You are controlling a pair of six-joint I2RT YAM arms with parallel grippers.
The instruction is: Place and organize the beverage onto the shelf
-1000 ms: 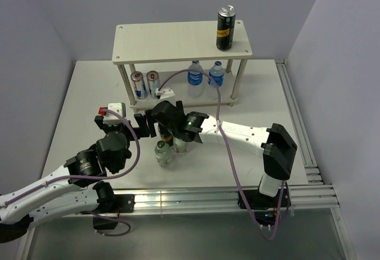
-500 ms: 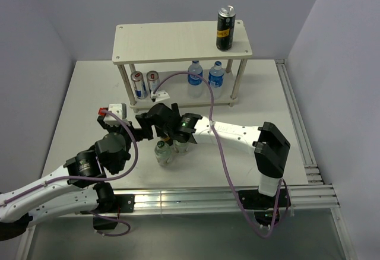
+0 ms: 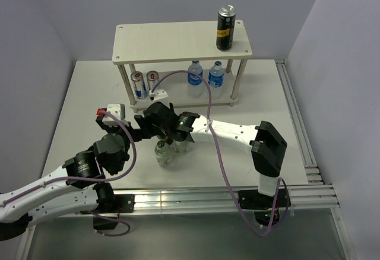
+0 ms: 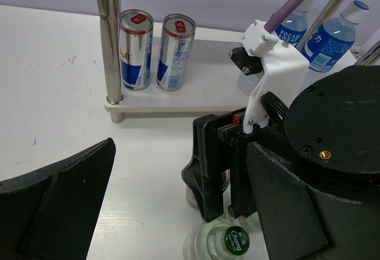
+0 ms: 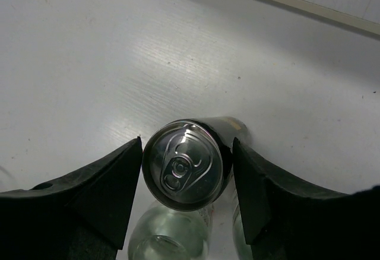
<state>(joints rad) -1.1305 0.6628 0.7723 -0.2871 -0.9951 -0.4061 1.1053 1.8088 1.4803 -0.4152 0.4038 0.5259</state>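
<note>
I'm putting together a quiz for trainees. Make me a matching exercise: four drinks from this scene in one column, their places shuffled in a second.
Drinks:
1. black can
2. silver-blue cans
3. blue-labelled bottles
4. green-capped bottle

Places:
A. lower board, right part
B. table
C. top board
D. lower board, left end

Pairs: 1-C, 2-D, 3-A, 4-B

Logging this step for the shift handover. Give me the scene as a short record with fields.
shelf top board: one black can, right end
shelf lower board: two silver-blue cans left, two blue-label bottles right
table: two clear bottles and a can, standing together
right gripper: fingers flank the can; contact unclear
left gripper: open, holding nothing
</note>
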